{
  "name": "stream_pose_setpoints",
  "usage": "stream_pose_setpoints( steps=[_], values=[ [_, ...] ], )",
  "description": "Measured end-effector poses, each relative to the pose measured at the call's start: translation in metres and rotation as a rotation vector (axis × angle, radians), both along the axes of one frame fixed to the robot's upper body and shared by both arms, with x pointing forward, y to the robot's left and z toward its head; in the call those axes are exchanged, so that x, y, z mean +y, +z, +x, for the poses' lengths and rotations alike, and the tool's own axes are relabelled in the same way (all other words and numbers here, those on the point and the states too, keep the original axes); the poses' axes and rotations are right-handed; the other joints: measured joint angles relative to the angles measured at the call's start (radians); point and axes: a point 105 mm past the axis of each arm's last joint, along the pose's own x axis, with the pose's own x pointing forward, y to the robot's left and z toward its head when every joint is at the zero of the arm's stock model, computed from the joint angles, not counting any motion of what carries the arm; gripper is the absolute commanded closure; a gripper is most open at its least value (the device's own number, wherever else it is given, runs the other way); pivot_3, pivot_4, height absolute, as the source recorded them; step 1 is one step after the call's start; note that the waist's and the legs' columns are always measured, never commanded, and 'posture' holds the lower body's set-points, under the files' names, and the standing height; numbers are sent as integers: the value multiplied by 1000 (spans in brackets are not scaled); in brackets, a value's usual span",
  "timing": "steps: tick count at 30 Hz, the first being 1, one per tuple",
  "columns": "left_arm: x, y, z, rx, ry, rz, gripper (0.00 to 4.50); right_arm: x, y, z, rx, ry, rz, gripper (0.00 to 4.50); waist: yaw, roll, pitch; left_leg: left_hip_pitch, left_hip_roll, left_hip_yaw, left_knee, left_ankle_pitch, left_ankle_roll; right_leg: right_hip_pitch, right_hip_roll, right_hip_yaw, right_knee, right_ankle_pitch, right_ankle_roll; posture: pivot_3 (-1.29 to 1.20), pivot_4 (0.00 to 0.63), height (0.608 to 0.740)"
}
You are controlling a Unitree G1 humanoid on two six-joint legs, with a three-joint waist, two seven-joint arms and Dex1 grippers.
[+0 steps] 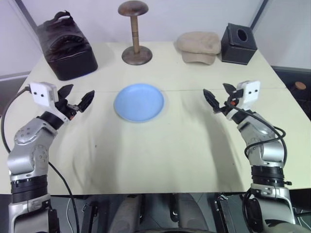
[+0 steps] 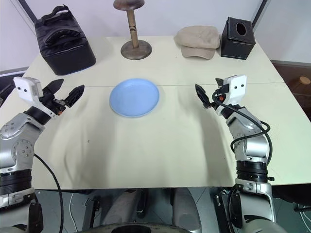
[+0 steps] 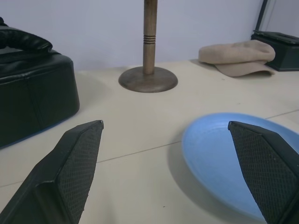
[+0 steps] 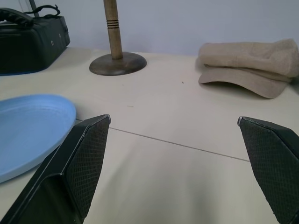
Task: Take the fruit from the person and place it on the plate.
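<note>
Plate [image 1: 139,102] lies bare at the middle of the worktop [image 1: 160,160], no fruit on it; left gripper [image 1: 77,98] hovers just left of the plate, right gripper [image 1: 221,98] further off to its right, both spread wide and holding nothing; a hasty handover could drop the fruit beside the plate.

We read no text, label, brand, number or sign on anything in view.
</note>
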Motion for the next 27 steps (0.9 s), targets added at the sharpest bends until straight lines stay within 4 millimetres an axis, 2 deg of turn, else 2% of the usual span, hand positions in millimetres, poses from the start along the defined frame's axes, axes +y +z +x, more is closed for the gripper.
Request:
stream_pose_setpoints(
  steps=[27],
  values=[
    [3, -4, -2, 14, 10, 14, 0, 1, 0, 0, 0, 0, -7, 36, 0, 0, 0, 0, 0, 0, 0, 0, 0, 0, 0, 0, 0, 0, 0, 0, 150, 740]
  ],
)
